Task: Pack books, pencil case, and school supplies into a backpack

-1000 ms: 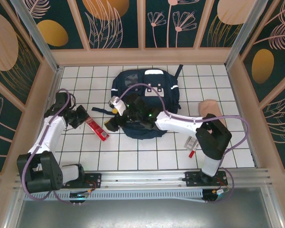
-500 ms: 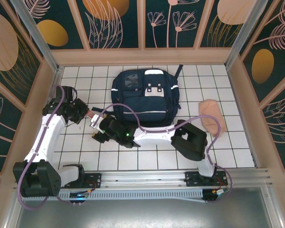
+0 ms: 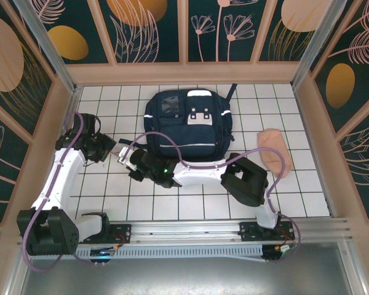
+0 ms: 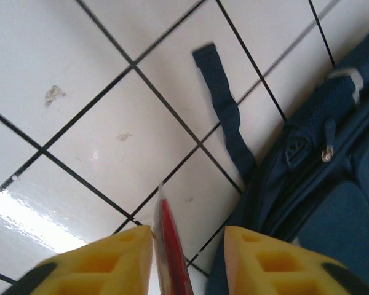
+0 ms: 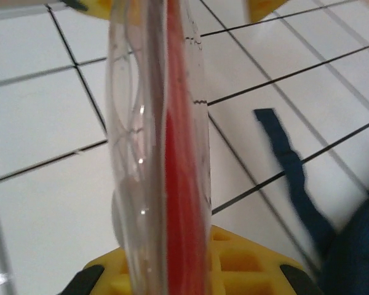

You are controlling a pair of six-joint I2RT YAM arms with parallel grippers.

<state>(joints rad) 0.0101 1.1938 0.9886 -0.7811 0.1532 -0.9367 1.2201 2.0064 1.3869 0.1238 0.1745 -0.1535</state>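
Two arms out from the near rail [image 3: 190,228], both bent toward the left half of the white-tiled table [image 3: 197,206]. Sends the right arm [image 3: 200,175] low across the tiles from its base at the near right, elbow over the right part, wrist far over to the left.

Pinches the red booklet [image 5: 181,160] in the right gripper [image 5: 178,264]. Draws the yellow fingers [image 5: 252,261] in tight against both faces of the clear plastic cover, with the booklet edge-on and rising straight away from them.

Meets the booklet from the left with the left gripper [image 4: 189,236], jaws partly parted around the other end. Sets one pad against or almost against the cover and leaves a strip of bare tile between the cover and the other pad, so no clamp on that side. Keeps the booklet up off the tiles, just left of the bag's near left corner and outside it.

Just beyond, a loose navy strap [image 4: 224,117] flat on the tiles, running to the backpack [image 3: 184,132]. Backpack flat on the far middle of the table, white-grey patch and pale stripe facing up, a zip pull on its side seam.

Well apart on the right, the peach-pink pencil case [image 3: 275,152] on the tiles beside the wooden side frame. Farthest back, dark wall panels [image 3: 154,31] printed with leaves and gold ovals.
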